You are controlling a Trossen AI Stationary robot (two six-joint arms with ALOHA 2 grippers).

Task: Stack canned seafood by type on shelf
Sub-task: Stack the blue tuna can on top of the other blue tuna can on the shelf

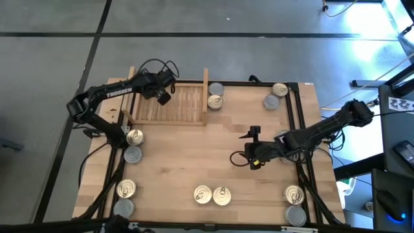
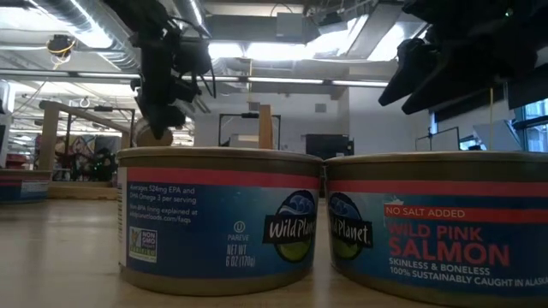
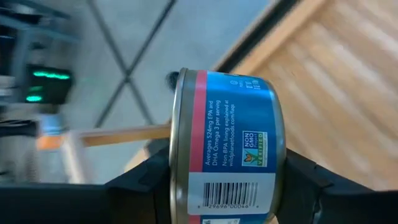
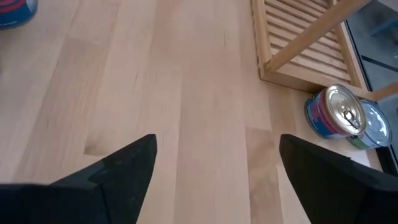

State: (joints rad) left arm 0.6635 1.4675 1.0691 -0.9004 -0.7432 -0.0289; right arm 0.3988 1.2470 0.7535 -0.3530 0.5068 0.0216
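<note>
The left pincer is clenched on a blue-and-red salmon can, fingers pressing its top and bottom so it sits on edge, barcode and label facing the wrist camera. From above, this pincer hangs over the left part of the slatted wooden shelf at the back of the desk. The right pincer is released and empty, its fingers spread wide above bare desk; in the high view it sits right of centre. The other cans lie scattered: two just beside the shelf's right board, two at the back right, pairs along the left edge, two side by side at the front centre, and two at the front right
</note>
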